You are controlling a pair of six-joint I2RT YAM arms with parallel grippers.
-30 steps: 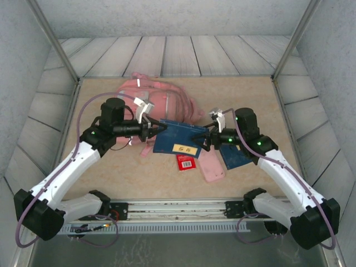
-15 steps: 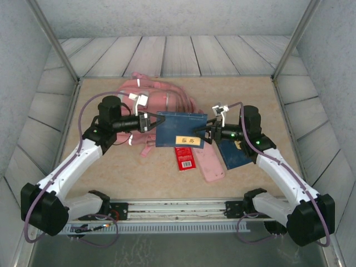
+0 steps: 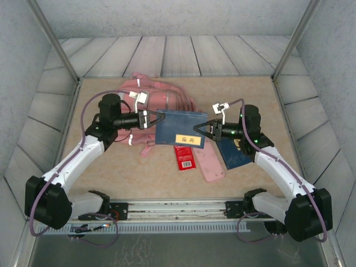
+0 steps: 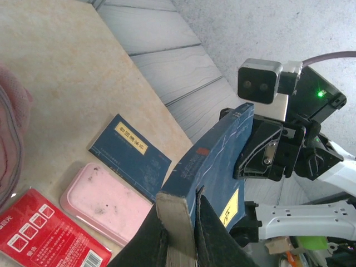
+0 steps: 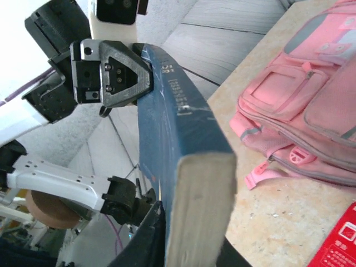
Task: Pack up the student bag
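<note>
My left jaws and right jaws each clamp an opposite edge of the thick dark blue book [image 3: 178,127], aloft near the large soft pink fabric student bag [image 3: 167,97] lying on the beige counter [image 3: 250,100], so any mismatched pull could, I judge, wrench it loose

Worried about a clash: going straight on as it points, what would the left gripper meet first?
The book it grips fills that line; beyond it, probably the right gripper at the far edge.

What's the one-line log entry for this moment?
left gripper: shut on book | right gripper: shut on book | book: held off table, before bag
</note>
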